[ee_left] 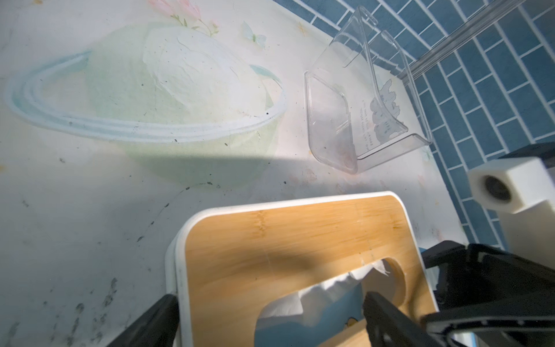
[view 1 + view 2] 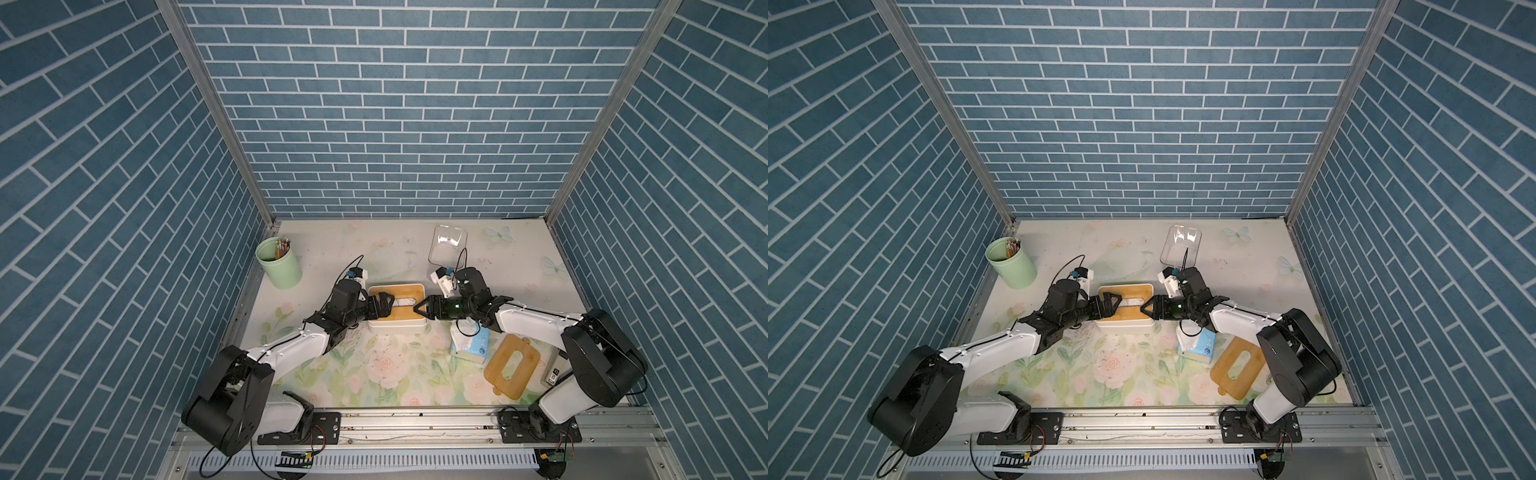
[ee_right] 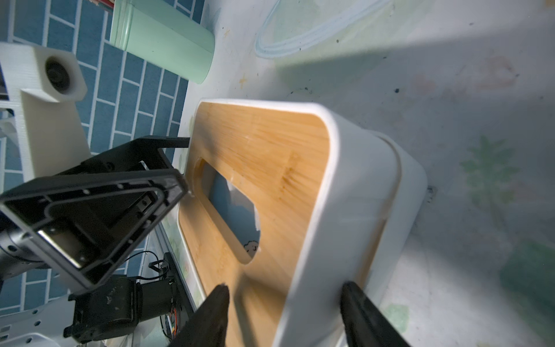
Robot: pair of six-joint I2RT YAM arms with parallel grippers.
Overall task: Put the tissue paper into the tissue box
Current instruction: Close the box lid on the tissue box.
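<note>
L gripper (image 2: 390,306) is spread wide, straddling one end of white plastic tissue box w/ bamboo slotted lid (image 2: 397,328); R gripper (image 2: 417,308) has jaws apart astride the opposite rim (gap beside one finger). The white tissue paper (image 1: 324,285) sits inside, under the slot, betw. both grippers.

left arm (image 2: 291,348): my smooth white shell links between bulky black rounded joint housings; a thin black cable runs along the top.
right arm (image 2: 536,324): the same white shells and black joints, small pale fasteners dotted along my forearm.
left gripper (image 2: 390,306): black plastic, triangular open-frame fingers with tiny screws round the rim.
right gripper (image 2: 417,308): matching black triangular fingers; a small green glow behind them.
wrist cameras (image 3: 57,73): white blocky printed mounts, round dark lens, blue connector, looped black cable.
base plates (image 2: 297,434): flat black, bolted to the silver rail (image 2: 415,422), red and black wires trailing.
</note>
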